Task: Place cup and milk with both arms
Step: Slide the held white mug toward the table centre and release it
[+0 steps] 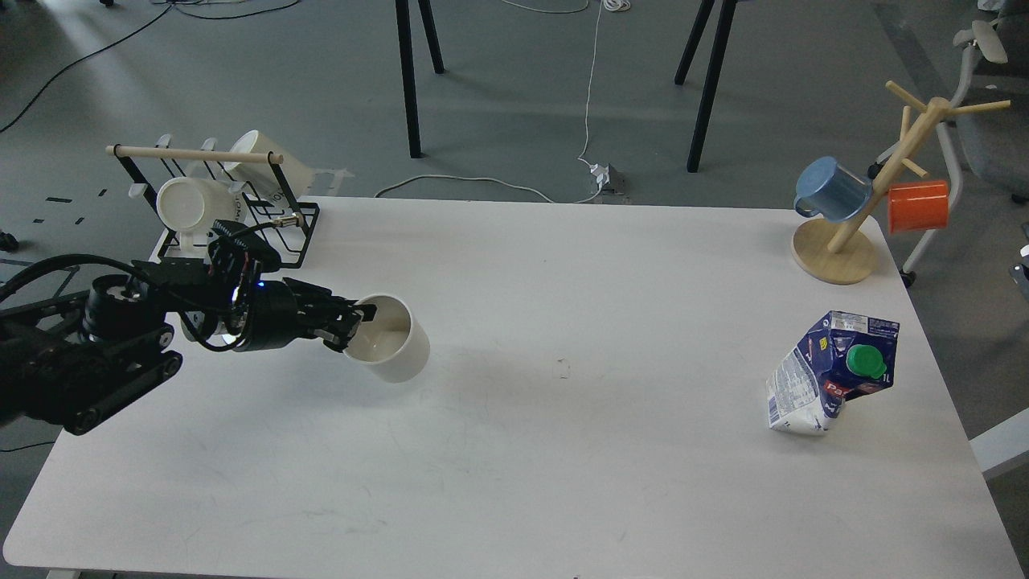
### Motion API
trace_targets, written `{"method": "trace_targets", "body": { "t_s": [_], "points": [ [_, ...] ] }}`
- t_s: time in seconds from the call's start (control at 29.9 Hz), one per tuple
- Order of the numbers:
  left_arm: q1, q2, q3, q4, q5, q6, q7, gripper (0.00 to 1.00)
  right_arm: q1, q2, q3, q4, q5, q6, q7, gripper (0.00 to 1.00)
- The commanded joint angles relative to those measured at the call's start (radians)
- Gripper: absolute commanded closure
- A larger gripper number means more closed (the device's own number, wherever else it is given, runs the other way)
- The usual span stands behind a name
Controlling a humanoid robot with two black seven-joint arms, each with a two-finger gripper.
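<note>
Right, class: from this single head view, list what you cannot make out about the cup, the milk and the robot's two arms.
- Cup handle: hidden in the head view by the left gripper clamped on the rim.
- Whether the cup touches the table: the angle does not settle it.
- Milk small print: too small to read.
- Right arm and its gripper: outside the frame.
- Left arm's base: cut off by the left edge.
</note>
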Motion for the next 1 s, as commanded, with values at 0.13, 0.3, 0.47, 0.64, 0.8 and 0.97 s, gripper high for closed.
{"method": "trace_targets", "body": {
  "t_s": [0.13,0.3,0.47,0.64,0.8,0.97],
  "points": [
    [0.013,-0.203,0.015,0.117,0.013,-0.011,0.000,1.00,0.001,-0.004,0.006,0.000,0.001,0.000,0.000,0.03],
    [0.019,-0.215,0.013,0.114,0.011,-0.014,0.000,1.00,0.000,-0.006,0.006,0.000,0.001,0.000,0.000,0.03],
    [0.018,-0.216,0.006,0.096,0.004,-0.018,0.000,1.00,0.000,0.000,0.006,0.000,0.001,0.000,0.000,0.03],
    [0.018,-0.220,-0.002,0.065,0.002,-0.044,0.000,1.00,0.000,-0.001,0.004,-0.002,0.001,0.000,0.000,0.03],
    [0.019,-0.238,-0.010,0.035,-0.002,-0.055,0.000,0.92,0.000,-0.001,0.004,-0.016,0.001,0.000,0.000,0.03],
    [0.024,-0.236,-0.010,-0.005,-0.076,-0.066,0.000,0.65,-0.005,-0.001,0.001,-0.017,0.001,0.000,0.000,0.03]
  ]
}}
